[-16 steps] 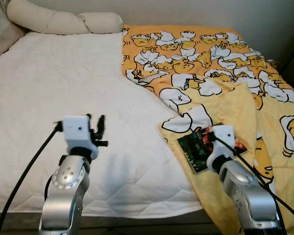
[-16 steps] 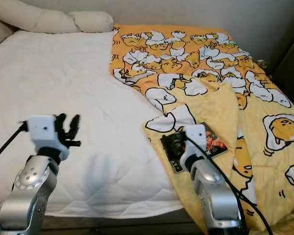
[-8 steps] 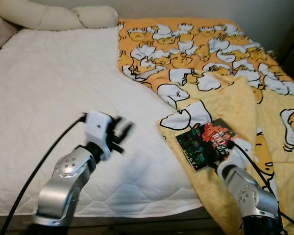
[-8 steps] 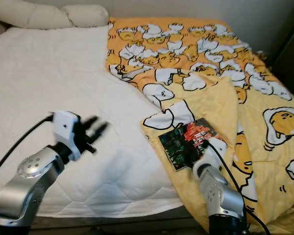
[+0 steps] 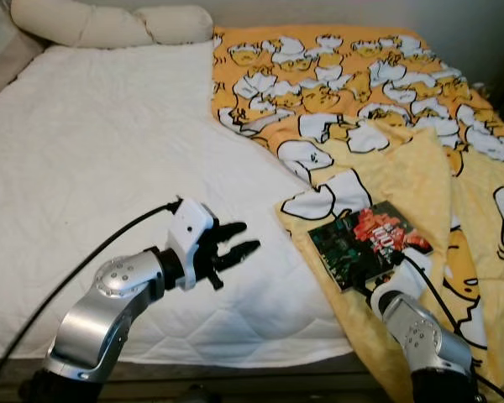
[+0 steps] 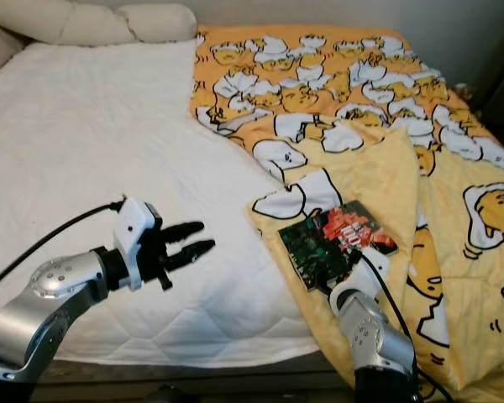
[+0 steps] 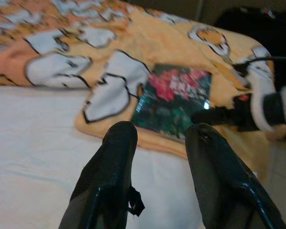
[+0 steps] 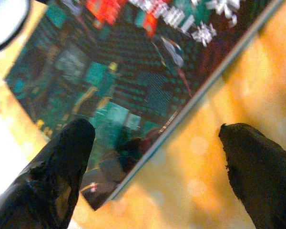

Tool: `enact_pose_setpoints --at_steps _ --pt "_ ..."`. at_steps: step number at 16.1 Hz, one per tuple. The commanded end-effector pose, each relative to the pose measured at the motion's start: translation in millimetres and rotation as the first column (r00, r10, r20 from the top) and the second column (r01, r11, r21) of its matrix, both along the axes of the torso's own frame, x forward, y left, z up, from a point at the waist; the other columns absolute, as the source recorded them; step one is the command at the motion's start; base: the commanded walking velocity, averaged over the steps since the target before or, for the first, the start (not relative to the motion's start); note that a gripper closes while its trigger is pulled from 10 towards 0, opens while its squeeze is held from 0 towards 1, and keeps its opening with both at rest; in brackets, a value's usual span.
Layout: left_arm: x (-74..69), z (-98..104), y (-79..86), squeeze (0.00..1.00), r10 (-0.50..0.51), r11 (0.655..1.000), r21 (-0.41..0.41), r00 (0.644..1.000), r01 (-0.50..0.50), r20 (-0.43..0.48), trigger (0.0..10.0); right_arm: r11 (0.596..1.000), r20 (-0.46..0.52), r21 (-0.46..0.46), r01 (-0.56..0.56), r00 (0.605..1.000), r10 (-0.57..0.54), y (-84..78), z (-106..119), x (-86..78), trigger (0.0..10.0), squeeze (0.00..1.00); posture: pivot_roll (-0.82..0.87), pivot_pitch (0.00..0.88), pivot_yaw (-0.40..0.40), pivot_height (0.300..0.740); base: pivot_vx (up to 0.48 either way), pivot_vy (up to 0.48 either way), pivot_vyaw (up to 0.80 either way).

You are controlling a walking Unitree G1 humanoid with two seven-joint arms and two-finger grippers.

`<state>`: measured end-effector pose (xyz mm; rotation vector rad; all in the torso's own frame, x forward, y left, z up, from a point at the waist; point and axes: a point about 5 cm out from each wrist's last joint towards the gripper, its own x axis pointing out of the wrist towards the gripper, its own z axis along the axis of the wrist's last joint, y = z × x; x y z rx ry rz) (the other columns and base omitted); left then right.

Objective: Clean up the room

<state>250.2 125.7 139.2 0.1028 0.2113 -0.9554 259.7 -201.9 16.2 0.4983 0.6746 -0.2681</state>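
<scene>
Two claws are in play, and both have shifted in the last second. My right claw [image 8: 152, 157] has pulled back off the glossy dark-green and red book [image 5: 365, 243]: a second ago its wrist sat over the cover, and now it hangs at the book's near edge with its black fingers spread wide and nothing between them, one fingertip over the cover's corner, the other over the yellow egg-cartoon blanket [image 5: 378, 101] the book lies on. My left claw [image 5: 235, 252] has swung from pointing upward to level, aimed across the white quilted mattress [image 5: 92, 151] at the book ahead of it, fingers parted a little and empty. I judge the pickup is still to be made, and I'm lining up both sides for it.

The cover carries pale lettering along its red end, but it's too blurred for me to read. Beyond everything, past the left claw, the cream bolster pillow [image 5: 109, 23] lies at the head of the bed.
</scene>
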Motion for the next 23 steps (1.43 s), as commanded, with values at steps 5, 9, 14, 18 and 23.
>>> enact_pose_setpoints --at_steps 5,9,14,18,23 --pt "1.2 1.9 -1.8 0.00 -0.037 0.999 0.012 0.999 0.037 -0.003 10.0 0.998 0.075 0.037 0.044 0.996 -0.046 -7.4 -5.2 15.9 10.0 1.00 -0.03 0.075 0.036 0.740 0.000 0.000 0.00" --pt "-1.1 3.8 2.0 0.00 -0.036 0.999 0.015 0.999 0.036 -0.005 10.0 0.995 0.203 0.093 0.041 0.977 -0.059 -4.7 8.5 28.3 10.0 1.00 -0.02 0.070 0.034 0.740 0.000 0.000 0.00" --pt "0.8 4.4 4.0 0.00 -0.035 0.999 0.020 0.999 0.035 -0.001 10.0 0.984 0.211 0.171 0.044 0.974 -0.080 2.7 -0.3 28.2 10.0 1.00 -0.02 0.051 0.036 0.740 0.000 0.000 0.00" --pt "1.5 5.8 1.9 0.00 -0.048 0.999 0.022 0.999 0.048 0.004 10.0 0.891 0.168 0.429 0.145 0.957 -0.237 -2.7 -28.6 9.9 10.0 0.00 0.00 0.042 0.044 0.740 0.000 0.000 0.00" --pt "0.3 10.0 7.2 0.00 -0.053 0.998 0.035 0.999 0.053 0.004 10.0 0.816 0.362 0.576 0.045 0.881 -0.305 -5.7 -20.1 11.0 10.0 0.00 0.04 0.047 0.068 0.740 0.000 0.000 0.00"
